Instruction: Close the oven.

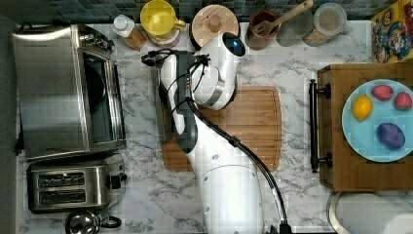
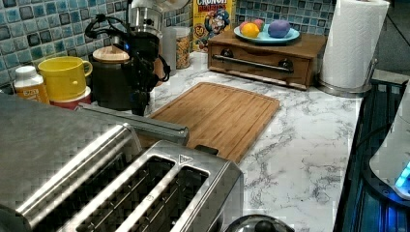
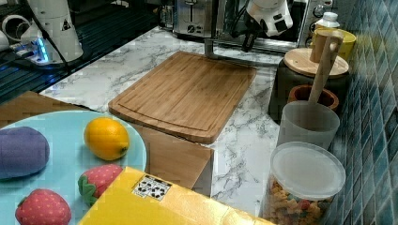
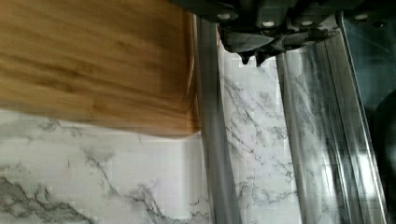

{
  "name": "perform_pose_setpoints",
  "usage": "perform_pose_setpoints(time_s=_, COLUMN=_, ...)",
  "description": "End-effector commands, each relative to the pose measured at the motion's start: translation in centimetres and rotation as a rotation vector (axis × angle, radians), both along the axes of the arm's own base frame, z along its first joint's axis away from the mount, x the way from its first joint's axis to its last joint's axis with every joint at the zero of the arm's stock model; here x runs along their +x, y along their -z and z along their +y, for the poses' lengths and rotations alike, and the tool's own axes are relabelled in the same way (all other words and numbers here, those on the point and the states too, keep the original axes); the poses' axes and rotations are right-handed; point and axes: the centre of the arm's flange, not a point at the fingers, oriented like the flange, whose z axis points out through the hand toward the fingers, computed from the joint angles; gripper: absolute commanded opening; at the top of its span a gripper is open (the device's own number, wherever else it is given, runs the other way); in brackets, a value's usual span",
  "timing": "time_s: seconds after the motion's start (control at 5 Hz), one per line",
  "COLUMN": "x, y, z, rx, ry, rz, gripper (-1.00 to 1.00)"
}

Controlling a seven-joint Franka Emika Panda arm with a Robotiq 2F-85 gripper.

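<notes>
While my claw (image 4: 252, 58), fingertips nearly together and gripping nothing, hovers over the lowered glass door's bar handle (image 4: 217, 140), the oven (image 1: 63, 92) lies toward the top view's left, handle running near-to-far.

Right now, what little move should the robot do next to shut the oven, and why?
Probably dip the tool a bit under the handle and lift it toward the oven. The glass door hangs wide open, nearly flat above the counter, and the tool hovers just above it, beside the handle.
</notes>
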Motion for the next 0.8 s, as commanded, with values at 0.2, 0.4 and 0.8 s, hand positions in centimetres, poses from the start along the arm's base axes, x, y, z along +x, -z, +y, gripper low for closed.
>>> perform_pose_setpoints(time_s=0.2, x=-5.9, y=-16.2, z=21.3, rx=0.079, ry=-0.334, rz=-0.16, gripper=-1.0)
perform_pose_setpoints(time_s=0.4, x=-7.1, y=-18.9, z=23.6, rx=0.005, ry=-0.37, rz=-0.272, gripper=-1.0)
perform_pose_setpoints(time_s=0.8, x=-8.2, y=-24.3, z=27.6, rx=-0.444, ry=-0.271, rz=-0.528, gripper=-1.0)
